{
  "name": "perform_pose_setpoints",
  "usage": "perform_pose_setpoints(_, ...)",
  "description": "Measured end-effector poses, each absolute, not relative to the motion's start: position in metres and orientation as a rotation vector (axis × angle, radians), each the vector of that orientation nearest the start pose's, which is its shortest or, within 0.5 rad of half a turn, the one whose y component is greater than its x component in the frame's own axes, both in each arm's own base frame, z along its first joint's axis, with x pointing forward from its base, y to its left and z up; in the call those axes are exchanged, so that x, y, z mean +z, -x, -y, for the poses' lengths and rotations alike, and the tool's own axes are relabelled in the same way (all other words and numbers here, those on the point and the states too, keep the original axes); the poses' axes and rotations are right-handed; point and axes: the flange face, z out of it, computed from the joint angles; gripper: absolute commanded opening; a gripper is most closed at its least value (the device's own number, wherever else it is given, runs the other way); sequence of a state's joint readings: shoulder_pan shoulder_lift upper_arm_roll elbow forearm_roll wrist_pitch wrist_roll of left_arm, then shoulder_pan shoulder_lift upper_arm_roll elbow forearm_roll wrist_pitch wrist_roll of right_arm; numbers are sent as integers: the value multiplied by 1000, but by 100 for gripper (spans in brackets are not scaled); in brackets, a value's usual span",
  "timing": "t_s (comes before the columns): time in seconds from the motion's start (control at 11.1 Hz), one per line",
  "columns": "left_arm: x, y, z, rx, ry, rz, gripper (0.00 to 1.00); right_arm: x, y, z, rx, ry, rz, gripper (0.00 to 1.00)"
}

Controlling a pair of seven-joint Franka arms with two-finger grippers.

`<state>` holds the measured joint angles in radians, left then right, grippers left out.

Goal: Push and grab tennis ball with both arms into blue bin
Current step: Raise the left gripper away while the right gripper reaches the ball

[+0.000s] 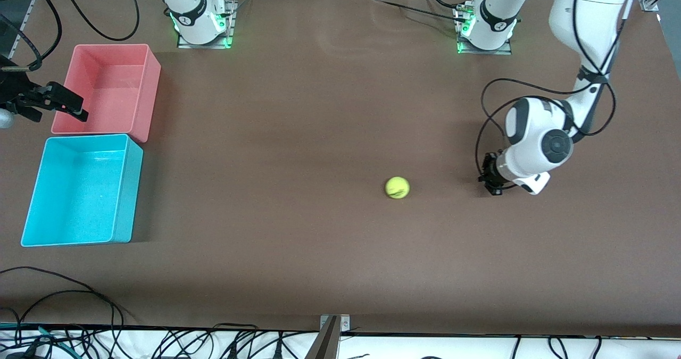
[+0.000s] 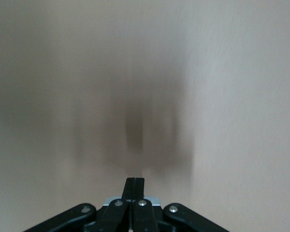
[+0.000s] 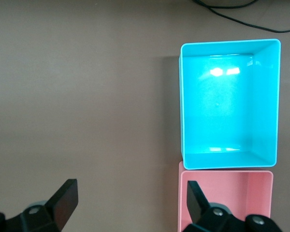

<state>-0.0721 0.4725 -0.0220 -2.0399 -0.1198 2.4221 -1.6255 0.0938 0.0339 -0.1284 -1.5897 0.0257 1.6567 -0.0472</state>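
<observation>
Now: tennis ball on open table | left gripper fingers together | right gripper fingers apart, at pink bin's edge

The brown table top is looking smeary and blurred in the left wrist view. The edge of that picture is cutting off the black left gripper, so only its pressed-together tips are showing. In the right wrist view, the edge is cutting off the pink plastic bin. In the front view, the edge is cutting off the right arm's black gripper.
</observation>
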Motion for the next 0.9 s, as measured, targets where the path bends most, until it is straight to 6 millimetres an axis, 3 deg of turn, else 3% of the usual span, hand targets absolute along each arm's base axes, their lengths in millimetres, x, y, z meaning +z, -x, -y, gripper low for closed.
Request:
perform_pose_setpoints(0.27,222,-593,-34,-197,-2375,-2017,0,603,-573,17,-47,3121,11,100)
perform_pose_setpoints(0.36,234,-595,-52,-167,-2449,-1897,0,598,-575,19,-35,3121,-1,100)
perform_pose_setpoints(0.45,250,-599,-59,-124,-2532,-1755,0,587,-581,22,-19,3122,-11,100)
perform_pose_setpoints(0.72,302,-603,-61,-2,-2728,-1356,0,528,-627,24,-104,3141,-23,100)
perform_pose_setpoints(0.9,334,-599,-65,26,-2802,-1178,0,499,-649,27,-173,3149,-29,100)
